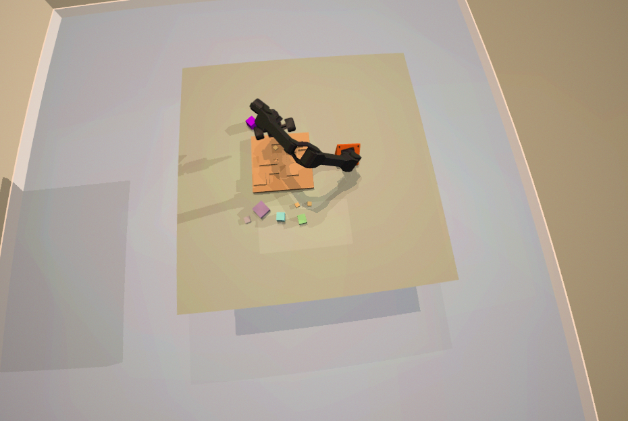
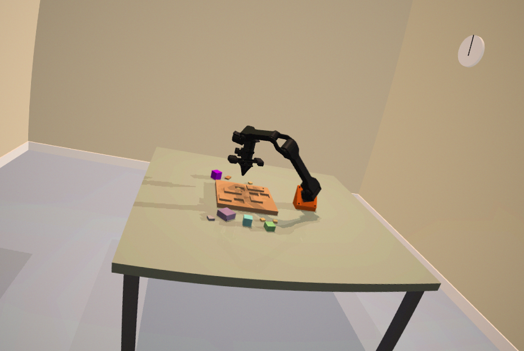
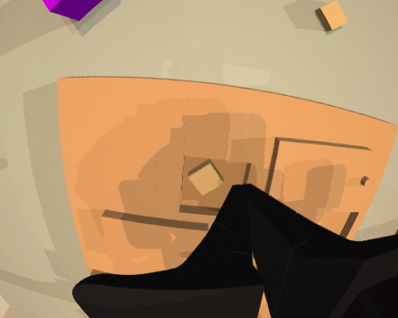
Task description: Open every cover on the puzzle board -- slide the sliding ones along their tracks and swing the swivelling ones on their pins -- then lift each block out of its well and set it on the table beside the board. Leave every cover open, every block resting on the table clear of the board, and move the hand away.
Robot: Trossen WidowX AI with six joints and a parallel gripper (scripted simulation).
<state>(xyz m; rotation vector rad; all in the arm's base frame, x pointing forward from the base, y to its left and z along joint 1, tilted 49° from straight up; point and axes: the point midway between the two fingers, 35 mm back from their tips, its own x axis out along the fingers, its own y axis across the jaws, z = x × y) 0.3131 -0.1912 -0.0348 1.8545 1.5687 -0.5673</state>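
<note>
The orange puzzle board lies flat. A small tan block sits in a square well near its back. Right of that well, the wrist view shows a rectangular dark-edged outline and a small pin. My gripper is shut and empty, above the board's back part. It hides part of the board in the wrist view. A purple block, a flat orange block and a small orange cube rest behind the board. Cover positions are hard to tell.
In front of the board lie a mauve block, a smaller mauve piece, a teal block, a green block and two small orange pieces. The arm's base stands right of the board.
</note>
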